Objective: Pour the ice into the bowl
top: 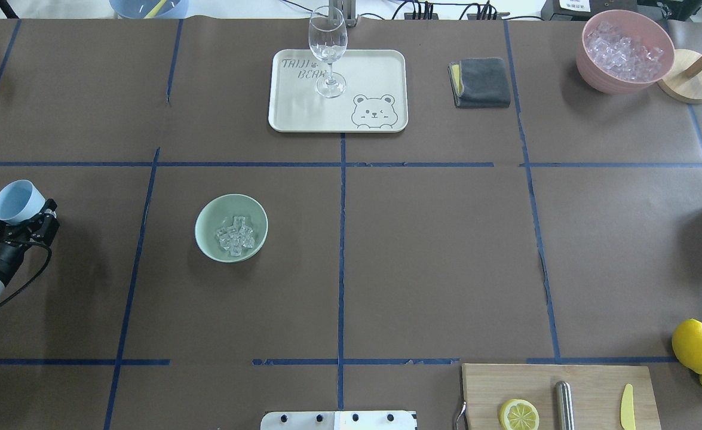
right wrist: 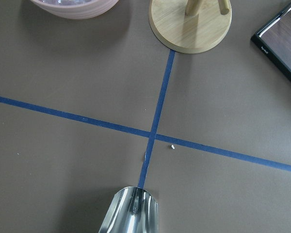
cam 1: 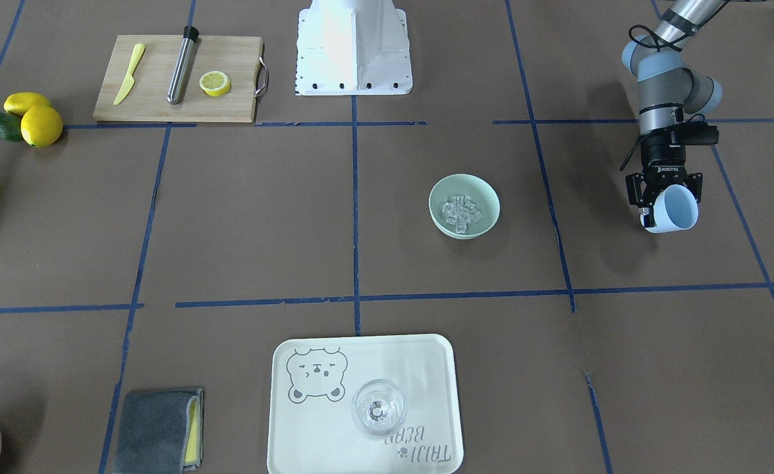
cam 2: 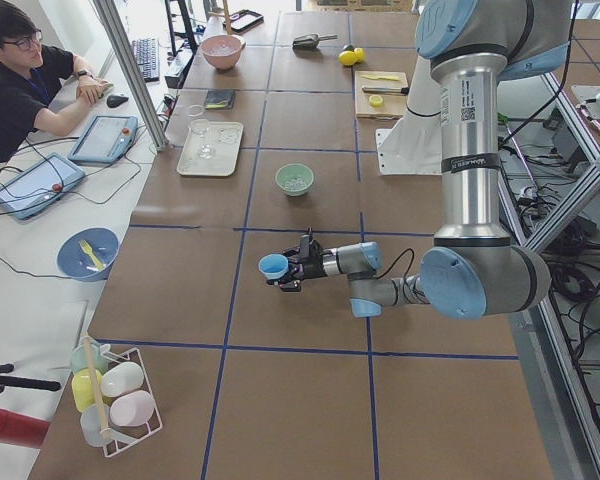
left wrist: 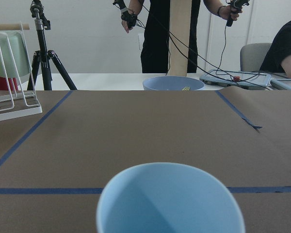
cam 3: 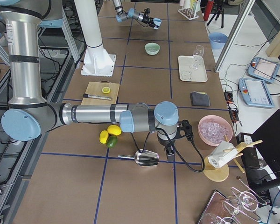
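Note:
The pale mint-green bowl stands on the brown table left of centre in the overhead view, with a small heap of clear ice cubes inside. My left gripper hovers at the table's left side, well away from the bowl, shut on a pale blue cup. The cup is roughly upright and looks empty in the left wrist view. My right gripper is well above the table near a metal scoop; it is open.
A cream tray with a wine glass sits at the far side, beside a grey cloth and a pink container of ice. A cutting board with a lemon half and lemons lie near my right.

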Robot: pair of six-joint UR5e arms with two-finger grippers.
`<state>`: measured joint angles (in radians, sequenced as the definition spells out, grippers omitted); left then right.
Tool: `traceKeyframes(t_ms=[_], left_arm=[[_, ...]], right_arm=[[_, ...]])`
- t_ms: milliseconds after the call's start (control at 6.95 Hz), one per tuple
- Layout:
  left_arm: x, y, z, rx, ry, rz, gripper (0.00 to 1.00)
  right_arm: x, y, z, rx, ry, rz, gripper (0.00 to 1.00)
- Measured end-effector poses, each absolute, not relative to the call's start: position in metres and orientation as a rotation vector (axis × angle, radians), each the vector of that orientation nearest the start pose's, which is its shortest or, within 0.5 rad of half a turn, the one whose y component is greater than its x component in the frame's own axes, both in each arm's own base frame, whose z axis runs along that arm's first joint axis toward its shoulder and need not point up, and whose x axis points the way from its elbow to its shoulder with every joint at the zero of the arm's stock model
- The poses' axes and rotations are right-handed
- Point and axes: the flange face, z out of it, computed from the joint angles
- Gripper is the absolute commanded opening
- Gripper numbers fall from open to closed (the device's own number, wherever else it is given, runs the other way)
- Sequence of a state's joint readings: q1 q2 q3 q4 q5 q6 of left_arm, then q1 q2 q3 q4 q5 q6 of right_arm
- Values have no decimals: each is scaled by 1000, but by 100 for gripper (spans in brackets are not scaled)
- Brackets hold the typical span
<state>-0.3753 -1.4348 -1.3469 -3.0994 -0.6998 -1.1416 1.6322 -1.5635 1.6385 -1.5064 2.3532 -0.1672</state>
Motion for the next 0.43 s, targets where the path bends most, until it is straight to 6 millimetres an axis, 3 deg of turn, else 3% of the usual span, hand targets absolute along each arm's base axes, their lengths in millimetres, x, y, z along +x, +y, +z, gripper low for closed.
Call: traceKeyframes(t_ms=[288,432], left_arm=[[304,-344,656,1130,700,-458,100],[304,-344,656,1130,700,-457,100]], right_arm=[[94,-499,613,223,-760,-155,100],[94,-500,612,224,-760,-155,100]])
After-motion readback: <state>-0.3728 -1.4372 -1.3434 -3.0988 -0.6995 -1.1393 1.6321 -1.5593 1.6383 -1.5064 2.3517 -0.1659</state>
